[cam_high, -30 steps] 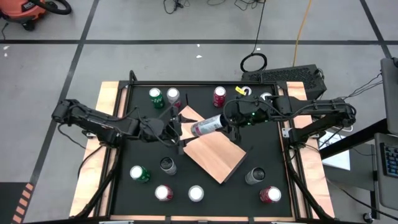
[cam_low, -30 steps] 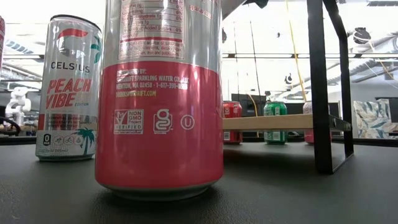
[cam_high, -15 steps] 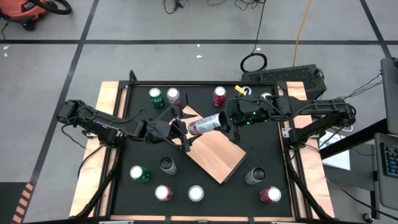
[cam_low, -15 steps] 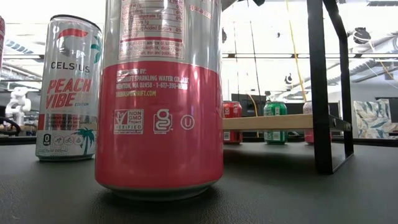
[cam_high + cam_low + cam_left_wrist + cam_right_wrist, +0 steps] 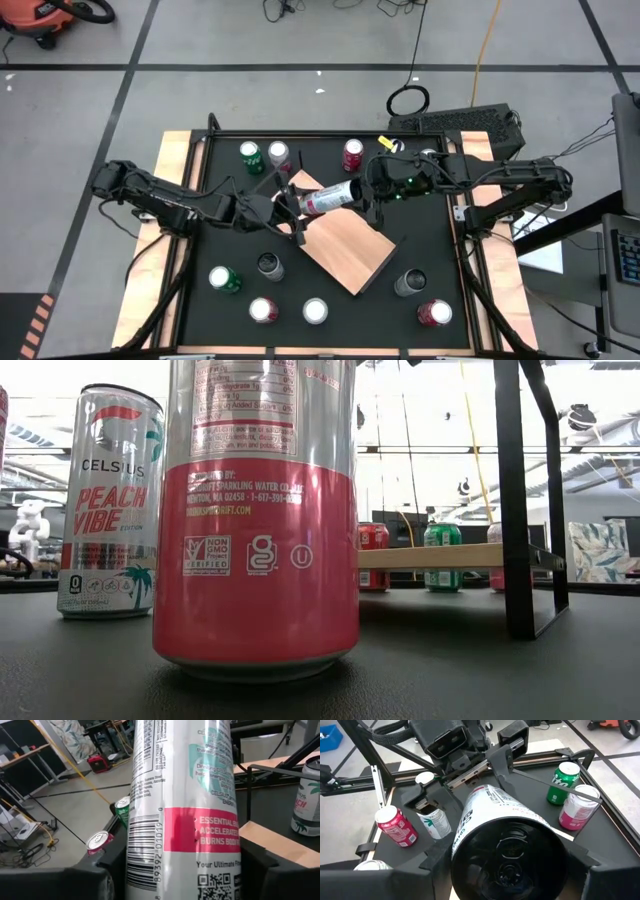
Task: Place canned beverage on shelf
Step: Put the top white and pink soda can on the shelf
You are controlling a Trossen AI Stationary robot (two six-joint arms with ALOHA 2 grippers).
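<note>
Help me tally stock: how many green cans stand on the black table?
3. One green metal can stands at the black table's far edge beside a pink-and-silver can; another stands near the front left, and a third at the far edge, right of a red can. More could be hidden.

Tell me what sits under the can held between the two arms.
Under the tall can, held sideways by the left gripper and right gripper, lies the shelf board's upper corner. The black table below that part is covered.

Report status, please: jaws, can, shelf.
Right gripper holds can sideways above shelf. Left gripper closing on its other end. Shelf top bare.
</note>
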